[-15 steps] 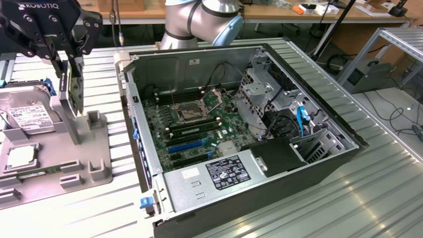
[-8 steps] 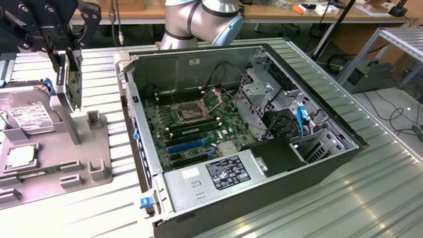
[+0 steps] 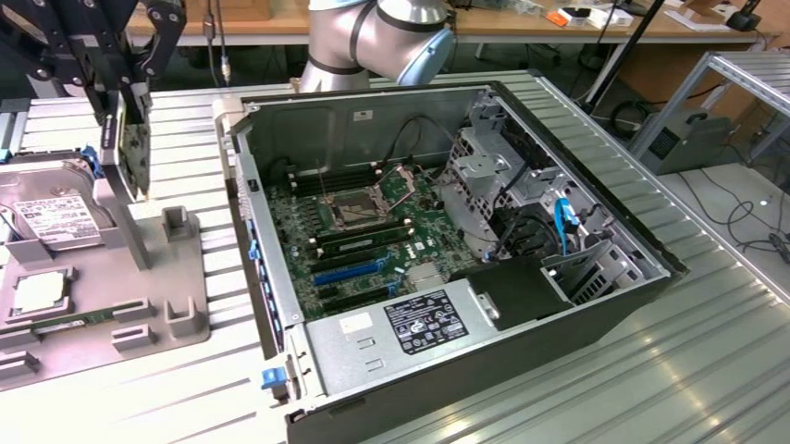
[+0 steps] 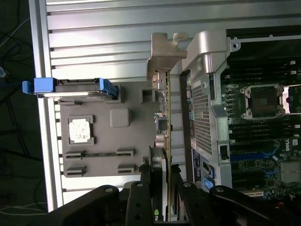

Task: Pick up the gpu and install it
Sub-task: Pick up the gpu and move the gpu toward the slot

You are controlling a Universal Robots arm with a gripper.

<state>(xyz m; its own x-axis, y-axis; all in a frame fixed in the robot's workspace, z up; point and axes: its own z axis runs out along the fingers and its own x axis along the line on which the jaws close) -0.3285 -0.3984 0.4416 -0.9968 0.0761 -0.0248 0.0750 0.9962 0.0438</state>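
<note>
While it hangs on its thin edge, the gpu, a flat green card with a black face, sits between the fingers of the black end effector. The jaws are mostly closed and pinch the card on its two flat sides, near one short end. The silver metal bracket is at the other end, away from the fingers.

I think the card is light and stiff, but easy to break. Its small parts should not be squeezed hard, so the flat sides look like the best place to hold it. It could slip or twist if it bumps something.

Below the card is the gray plastic tray, with the silver boxy hard drive resting on it. Beside the tray, on the exterior view's right, lies the open black computer case with its green board inside. Everything rests on the ribbed metal table.
</note>
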